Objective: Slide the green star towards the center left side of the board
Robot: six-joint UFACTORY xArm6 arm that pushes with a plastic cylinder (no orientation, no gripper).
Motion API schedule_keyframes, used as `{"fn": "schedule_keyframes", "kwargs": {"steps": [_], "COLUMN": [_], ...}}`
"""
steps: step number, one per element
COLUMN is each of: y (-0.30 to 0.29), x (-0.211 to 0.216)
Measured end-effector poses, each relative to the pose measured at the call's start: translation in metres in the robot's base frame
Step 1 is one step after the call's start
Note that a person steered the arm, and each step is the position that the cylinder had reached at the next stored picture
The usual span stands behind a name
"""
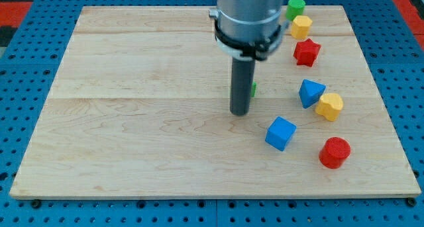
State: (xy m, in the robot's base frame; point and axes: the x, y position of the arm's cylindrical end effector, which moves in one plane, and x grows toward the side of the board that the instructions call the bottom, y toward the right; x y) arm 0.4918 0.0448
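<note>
The green star (253, 89) is almost wholly hidden behind my rod; only a thin green sliver shows at the rod's right edge, near the board's middle. My tip (239, 112) rests on the wooden board (132, 121), just in front of and slightly left of the star, seemingly touching it. The rod hangs from the grey arm at the view's top.
A blue cube (281, 133) lies right of and below the tip. Further right are a blue block (310, 92), a yellow block (329, 106) and a red cylinder (334, 152). At the top right stand a green cylinder (295, 6), a yellow block (301, 27) and a red star (307, 51).
</note>
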Motion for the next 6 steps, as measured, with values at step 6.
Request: {"fn": "schedule_keyframes", "kwargs": {"steps": [6], "y": [0.124], "x": [-0.117]}}
